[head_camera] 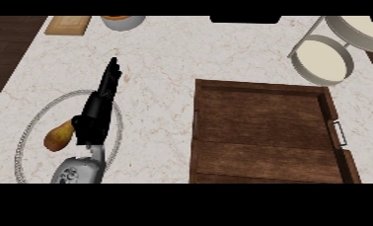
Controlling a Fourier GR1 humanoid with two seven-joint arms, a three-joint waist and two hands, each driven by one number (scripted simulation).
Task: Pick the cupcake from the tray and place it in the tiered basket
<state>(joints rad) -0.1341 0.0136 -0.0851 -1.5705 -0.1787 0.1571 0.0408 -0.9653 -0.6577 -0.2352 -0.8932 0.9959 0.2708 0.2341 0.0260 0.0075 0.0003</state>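
The dark wooden tray (266, 136) lies at the lower right, and its floor shows bare wood with no cupcake on it. At the upper right stands the tiered basket (322, 62), with round cream tiers in a grey metal frame, partly cut off by the view's edge. My left hand (93, 119) is at the left, open, its fingers (109, 79) straight and pointing away from me, holding nothing. It hovers over a round plate. No cupcake is visible on the tray, in the basket or in my hand. My right hand does not show.
A round plate with a beaded rim (29, 126) lies at the lower left, a brown-yellow pear (58, 136) on it beside my wrist. At the far edge are a tan board (68, 24) and a pale bowl with something orange (122, 21).
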